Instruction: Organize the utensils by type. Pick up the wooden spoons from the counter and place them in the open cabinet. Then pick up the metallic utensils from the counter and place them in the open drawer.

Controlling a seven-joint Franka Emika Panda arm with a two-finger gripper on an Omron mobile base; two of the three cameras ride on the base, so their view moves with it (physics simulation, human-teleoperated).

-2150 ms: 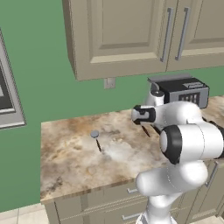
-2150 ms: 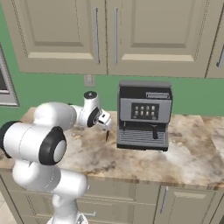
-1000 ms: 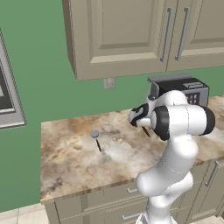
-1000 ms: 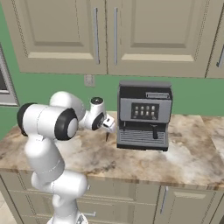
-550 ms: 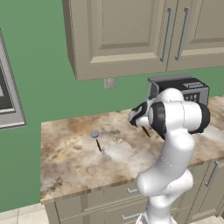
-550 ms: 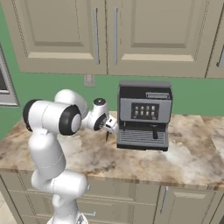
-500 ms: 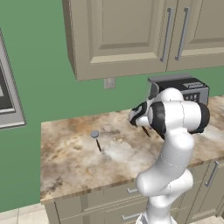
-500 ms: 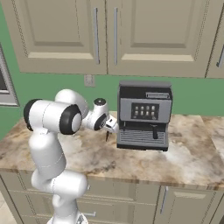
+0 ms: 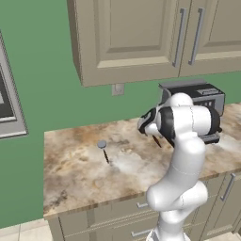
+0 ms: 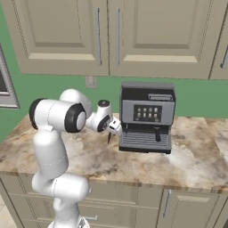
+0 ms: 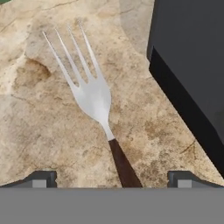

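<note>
Fork (image 11: 92,95) on counter (image 11: 39,127), fingers (image 11: 41,179) apart

In the hand view the fork (image 11: 94,94) loses the lower part of its dark handle at the bottom of the picture. The coffee machine (image 11: 192,65) is cut by the right edge. In the left base view the arm hides most of that machine (image 9: 207,96), and the small utensil (image 9: 104,149) on the bench (image 9: 75,169) is too small to name.

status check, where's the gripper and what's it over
Gripper open, empty, over the fork. Fork flat on the counter, handle between the fingertips. Coffee machine close beside.
</note>
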